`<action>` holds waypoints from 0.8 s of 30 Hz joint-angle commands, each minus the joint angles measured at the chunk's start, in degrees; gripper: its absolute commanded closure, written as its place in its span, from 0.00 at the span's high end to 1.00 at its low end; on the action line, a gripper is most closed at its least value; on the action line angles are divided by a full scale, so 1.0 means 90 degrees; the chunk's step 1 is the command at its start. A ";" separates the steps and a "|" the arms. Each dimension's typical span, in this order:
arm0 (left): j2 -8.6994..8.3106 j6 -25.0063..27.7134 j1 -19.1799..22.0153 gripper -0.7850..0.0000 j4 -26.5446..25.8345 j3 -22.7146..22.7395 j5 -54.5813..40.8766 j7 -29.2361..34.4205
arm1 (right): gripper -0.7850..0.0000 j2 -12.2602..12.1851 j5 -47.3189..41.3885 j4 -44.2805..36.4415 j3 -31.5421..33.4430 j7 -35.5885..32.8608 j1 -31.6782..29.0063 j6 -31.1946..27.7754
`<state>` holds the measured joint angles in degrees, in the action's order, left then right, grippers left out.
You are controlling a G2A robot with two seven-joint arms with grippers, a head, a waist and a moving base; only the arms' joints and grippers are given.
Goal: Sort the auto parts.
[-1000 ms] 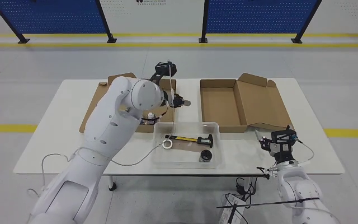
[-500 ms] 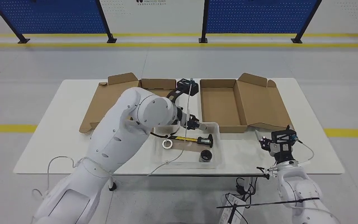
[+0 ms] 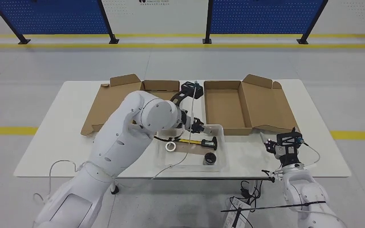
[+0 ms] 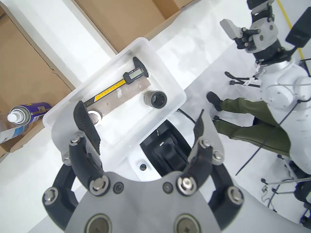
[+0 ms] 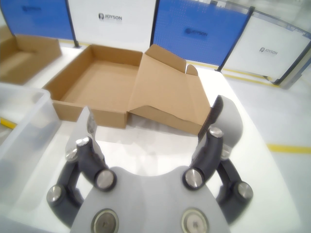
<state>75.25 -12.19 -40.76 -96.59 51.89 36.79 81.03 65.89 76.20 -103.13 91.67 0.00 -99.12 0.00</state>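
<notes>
While the left gripper (image 4: 140,115) hangs over the clear bin (image 4: 167,72) with its jaws spread wide and holding nothing, the parts to be sorted lie inside that bin. The bin stands on the table (image 3: 63,148), just in front of two cardboard boxes. The right gripper (image 5: 151,112), likewise spread and holding nothing, sits near the table's right front edge, well apart from the bin.

Likely hazards:
- The caliper (image 4: 121,83) rests across the flat metal strip (image 4: 131,94), so a pinch on one may drag or tip the other.
- The ring (image 4: 96,118) lies close to the bin wall, where a descending finger could strike the rim.
- The sleeve (image 4: 155,98) is round and may roll out of a shallow grip.

Count: one caliper, one strip, one ring, one sleeve, one bin and two boxes. The left box (image 3: 98,113) holds a spray can (image 4: 26,112), and the right box (image 3: 225,108) stands open beside it.
</notes>
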 commanded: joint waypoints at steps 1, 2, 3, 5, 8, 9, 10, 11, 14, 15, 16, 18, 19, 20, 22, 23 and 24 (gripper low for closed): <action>0.0045 -0.0139 -0.0035 1.00 0.0018 -0.0251 -0.0020 -0.0071 | 1.00 0.0000 0.0000 0.0000 0.0000 0.0000 0.0000 0.0000; 0.0077 -0.0247 -0.0043 1.00 0.0050 -0.0375 -0.0061 -0.0120 | 1.00 0.0000 0.0000 0.0000 0.0000 0.0000 0.0000 0.0000; 0.0111 -0.0372 -0.0039 1.00 0.0098 -0.0494 -0.0103 -0.0174 | 1.00 0.0000 0.0000 0.0000 0.0000 0.0000 0.0000 0.0000; 0.0185 -0.0586 0.0000 1.00 0.0232 -0.0756 -0.0134 -0.0249 | 1.00 0.0000 0.0000 0.0000 0.0000 0.0000 0.0000 0.0000; 0.0297 -0.0902 0.0164 1.00 0.0506 -0.1165 0.0018 -0.0237 | 1.00 0.0000 0.0000 0.0000 0.0000 0.0000 0.0000 0.0000; 0.0339 -0.0995 0.0229 1.00 0.0588 -0.1264 0.0010 -0.0242 | 1.00 0.0000 0.0000 0.0000 0.0000 0.0000 0.0000 0.0000; 0.0381 -0.1077 0.0276 1.00 0.0673 -0.1350 -0.0050 -0.0246 | 1.00 0.0000 0.0000 0.0000 0.0000 0.0000 0.0000 0.0000; 0.0422 -0.1146 0.0321 1.00 0.0762 -0.1426 -0.0113 -0.0250 | 1.00 0.0000 0.0000 0.0000 0.0000 0.0000 0.0000 0.0000; 0.0539 -0.1229 0.0439 1.00 0.1054 -0.1694 -0.0214 -0.0247 | 1.00 0.0000 0.0000 0.0000 0.0000 0.0000 0.0000 0.0000; 0.0574 -0.1224 0.0460 1.00 0.1176 -0.1793 -0.0211 -0.0259 | 1.00 0.0000 0.0000 0.0000 0.0000 0.0000 0.0000 0.0000; 0.0606 -0.1201 0.0492 1.00 0.1285 -0.1892 -0.0183 -0.0257 | 1.00 0.0000 0.0000 0.0000 0.0000 0.0000 0.0000 0.0000; 0.0672 -0.1148 0.0552 1.00 0.1476 -0.2072 -0.0140 -0.0245 | 1.00 0.0000 0.0000 0.0000 0.0000 0.0000 0.0000 0.0000; 0.0704 -0.1134 0.0578 1.00 0.1558 -0.2121 -0.0182 -0.0234 | 1.00 0.0000 0.0000 0.0000 0.0000 0.0000 0.0000 0.0000; 0.0734 -0.1110 0.0598 1.00 0.1638 -0.2167 -0.0222 -0.0242 | 1.00 0.0000 0.0000 0.0000 0.0000 0.0000 0.0000 0.0000; 0.0789 -0.1052 0.0635 1.00 0.1840 -0.2254 -0.0258 -0.0264 | 1.00 0.0000 0.0000 0.0000 0.0000 0.0000 0.0000 0.0000; 0.0814 -0.1005 0.0656 1.00 0.1959 -0.2311 -0.0238 -0.0271 | 1.00 0.0000 0.0000 0.0000 0.0000 0.0000 0.0000 0.0000; 0.0839 -0.0963 0.0677 1.00 0.2078 -0.2364 -0.0223 -0.0271 | 1.00 0.0000 0.0000 0.0000 0.0000 0.0000 0.0000 0.0000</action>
<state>82.57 -21.30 -34.87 -79.21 31.19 34.57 78.61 65.89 76.20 -103.13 91.67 0.00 -99.12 0.00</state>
